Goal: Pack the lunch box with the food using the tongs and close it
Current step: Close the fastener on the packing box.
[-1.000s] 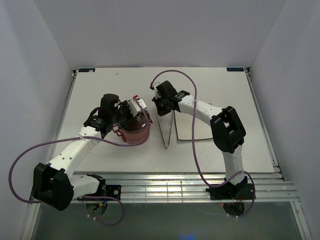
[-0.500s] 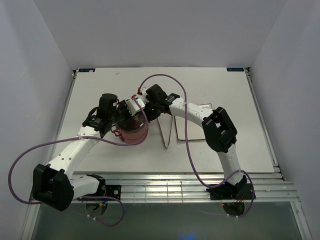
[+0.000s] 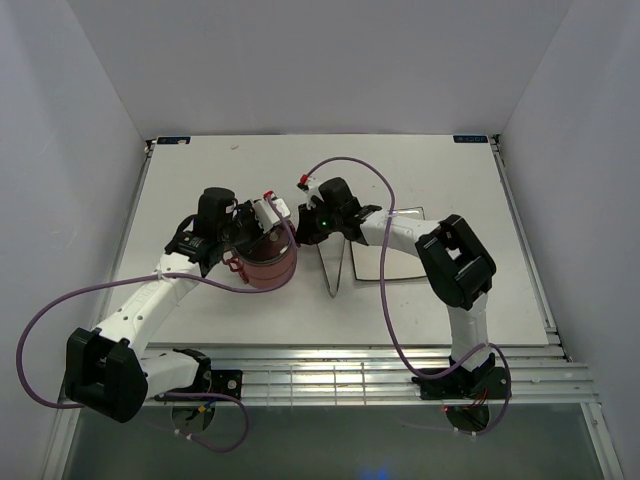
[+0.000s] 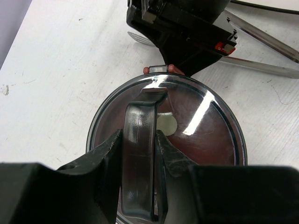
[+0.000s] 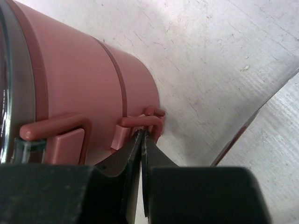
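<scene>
Lunch box (image 3: 272, 268) sits on the table (image 3: 200, 180) a bit left of centre, with both dusty-red tiers stacked and the round cover on. From overhead you honestly can't see much of it, because the left gripper (image 3: 250, 238) is parked right on top. The wrist cam helps: its fingers (image 4: 110, 154) pinch the upright handle (image 4: 140, 112) in the middle of the cover (image 4: 210, 140), one on each side, only partway closed because the handle is between them. The cover is glossy with lots of glare. Something reddish and a pale round spot show through it, can't tell what. The gripper body cuts off the cover's near edge.

The right gripper (image 5: 141, 140) is at the box's side, jaws closed tight, tips touching the lower red clasp (image 5: 142, 120). Can't tell whether any of it is actually pinched. The tongs (image 3: 335, 268) lie just right of the box, open ends tucked under the right arm, just beside the white plate (image 3: 400, 255).
</scene>
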### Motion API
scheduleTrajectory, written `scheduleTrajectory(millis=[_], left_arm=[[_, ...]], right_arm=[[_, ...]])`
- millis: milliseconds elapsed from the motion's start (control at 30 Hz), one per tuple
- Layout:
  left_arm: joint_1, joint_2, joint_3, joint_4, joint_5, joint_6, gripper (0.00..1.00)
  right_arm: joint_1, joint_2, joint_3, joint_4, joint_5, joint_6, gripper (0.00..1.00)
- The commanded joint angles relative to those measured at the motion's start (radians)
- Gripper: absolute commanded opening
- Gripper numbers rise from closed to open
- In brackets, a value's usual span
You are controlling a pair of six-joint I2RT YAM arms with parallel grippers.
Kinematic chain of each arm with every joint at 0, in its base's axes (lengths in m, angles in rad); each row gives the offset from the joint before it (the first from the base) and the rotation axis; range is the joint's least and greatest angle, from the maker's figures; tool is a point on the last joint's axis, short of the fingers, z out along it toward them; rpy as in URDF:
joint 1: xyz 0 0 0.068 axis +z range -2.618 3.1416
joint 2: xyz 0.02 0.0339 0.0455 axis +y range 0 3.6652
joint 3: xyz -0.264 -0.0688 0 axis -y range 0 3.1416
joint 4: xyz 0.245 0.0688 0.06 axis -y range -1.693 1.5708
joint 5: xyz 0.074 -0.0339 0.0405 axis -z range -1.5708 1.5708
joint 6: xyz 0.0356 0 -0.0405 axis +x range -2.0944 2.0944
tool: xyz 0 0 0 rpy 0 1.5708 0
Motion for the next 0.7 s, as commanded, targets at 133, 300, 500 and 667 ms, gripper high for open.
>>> scheduleTrajectory(millis=[133, 300, 500, 667], left_arm=[[-0.006, 0.074, -0.092, -0.196, -0.028, 0.007, 0.0], [0.015, 0.057, -0.111, -0.184, 0.007, 0.082, 0.0], [0.06, 0.074, -0.059, -0.217, 0.042, 0.099, 0.0], [0.058, 0.057, -0.045, -0.26, 0.025, 0.094, 0.0]], right_arm=[[0.068, -0.031, -0.077, 0.066, -0.21, 0.16, 0.08], [0.028, -0.096, -0.033, -0.114, 0.038, 0.085, 0.08], [-0.035, -0.172, -0.017, -0.187, 0.163, 0.032, 0.08], [-0.033, -0.082, 0.112, -0.309, 0.189, -0.026, 0.08]])
